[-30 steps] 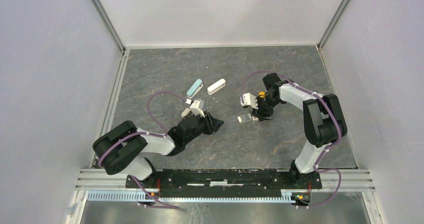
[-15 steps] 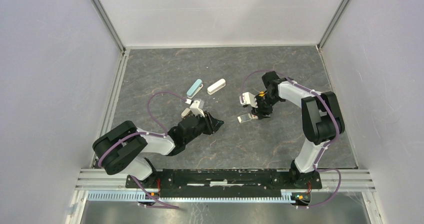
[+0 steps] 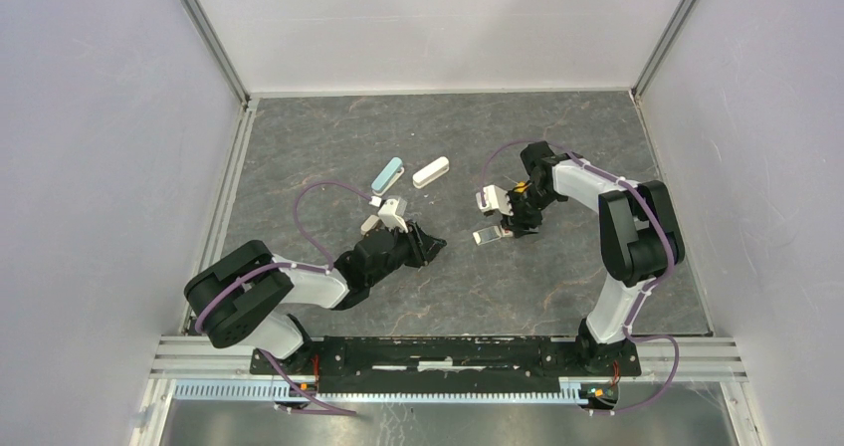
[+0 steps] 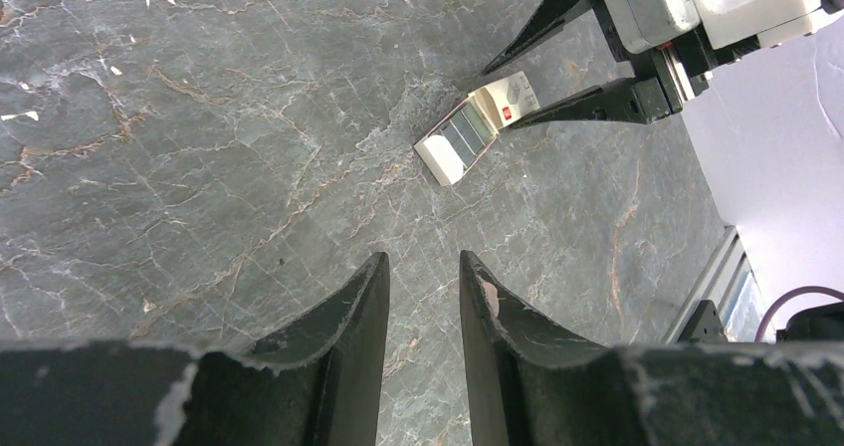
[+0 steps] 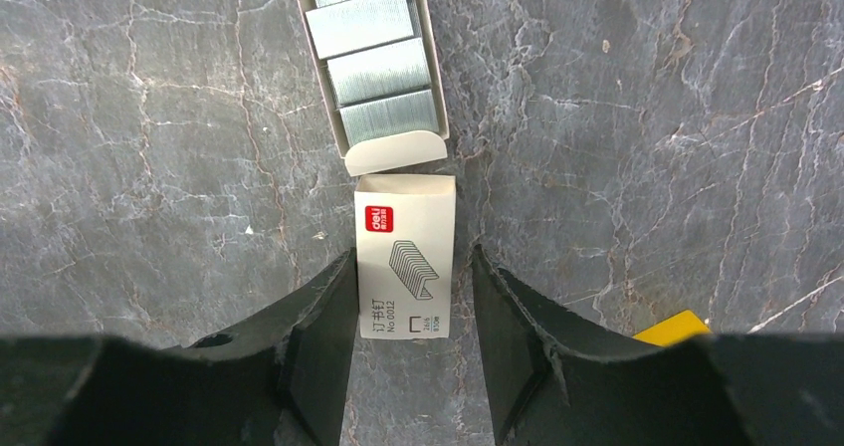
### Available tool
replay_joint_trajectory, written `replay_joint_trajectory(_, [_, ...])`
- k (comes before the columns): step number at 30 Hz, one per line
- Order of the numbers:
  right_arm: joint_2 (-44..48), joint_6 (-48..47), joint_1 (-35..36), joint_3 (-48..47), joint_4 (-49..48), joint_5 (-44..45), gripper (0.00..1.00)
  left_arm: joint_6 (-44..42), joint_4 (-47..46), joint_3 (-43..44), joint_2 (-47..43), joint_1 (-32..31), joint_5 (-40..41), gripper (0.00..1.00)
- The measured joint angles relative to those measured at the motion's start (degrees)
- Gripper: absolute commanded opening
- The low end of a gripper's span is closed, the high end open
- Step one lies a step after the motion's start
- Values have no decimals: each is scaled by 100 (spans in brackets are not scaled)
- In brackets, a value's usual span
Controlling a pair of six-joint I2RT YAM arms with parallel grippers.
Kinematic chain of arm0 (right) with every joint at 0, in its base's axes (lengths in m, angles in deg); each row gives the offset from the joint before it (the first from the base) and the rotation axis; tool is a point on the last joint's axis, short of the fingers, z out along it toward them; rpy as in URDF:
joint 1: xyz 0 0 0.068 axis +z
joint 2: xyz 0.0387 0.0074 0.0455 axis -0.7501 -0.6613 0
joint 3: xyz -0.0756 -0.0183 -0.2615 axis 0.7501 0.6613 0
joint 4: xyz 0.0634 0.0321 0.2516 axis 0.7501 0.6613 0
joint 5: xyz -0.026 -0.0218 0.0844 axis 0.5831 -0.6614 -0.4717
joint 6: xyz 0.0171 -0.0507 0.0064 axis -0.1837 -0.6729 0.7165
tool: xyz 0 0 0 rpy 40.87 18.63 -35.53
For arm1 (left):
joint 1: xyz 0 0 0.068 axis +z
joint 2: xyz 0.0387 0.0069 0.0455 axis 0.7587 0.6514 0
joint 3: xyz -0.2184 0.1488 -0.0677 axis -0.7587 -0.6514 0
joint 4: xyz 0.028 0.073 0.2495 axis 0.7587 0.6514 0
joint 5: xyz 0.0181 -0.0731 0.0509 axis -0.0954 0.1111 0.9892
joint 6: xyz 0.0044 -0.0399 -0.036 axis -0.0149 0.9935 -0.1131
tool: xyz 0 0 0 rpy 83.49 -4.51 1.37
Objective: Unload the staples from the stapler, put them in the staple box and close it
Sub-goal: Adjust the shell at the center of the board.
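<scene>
A teal stapler [image 3: 387, 175] and a white oblong one [image 3: 431, 173] lie side by side at the back middle of the table, away from both grippers. The staples are in view. My right gripper [image 5: 413, 257] [image 3: 506, 229] is open. It straddles the sleeve of a small cardboard box [image 5: 405, 267] [image 3: 488, 235]; its left finger touches the sleeve edge and a gap shows on the right. The box's tray [image 5: 373, 58] is slid out and holds silvery blocks. My left gripper [image 4: 423, 259] [image 3: 430, 245] is mostly closed and empty, low over the table, left of the box [image 4: 478, 127].
A small yellow piece [image 5: 677, 327] shows just beside my right gripper's right finger. Grey walls enclose the dark marbled table [image 3: 328, 127] on three sides, with a metal rail along the left edge [image 3: 227, 197]. My right gripper's fingers [image 4: 597, 103] reach into the left wrist view.
My right gripper has shifted slightly left and its jaws have narrowed a little around the box sleeve. The left arm, the box and both staplers have stayed put.
</scene>
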Motion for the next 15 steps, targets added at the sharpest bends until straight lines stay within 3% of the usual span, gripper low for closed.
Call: replay_joint_trajectory(15, [-76,-31,131,-103,116,7,48,0,0,4,0,0,0,39])
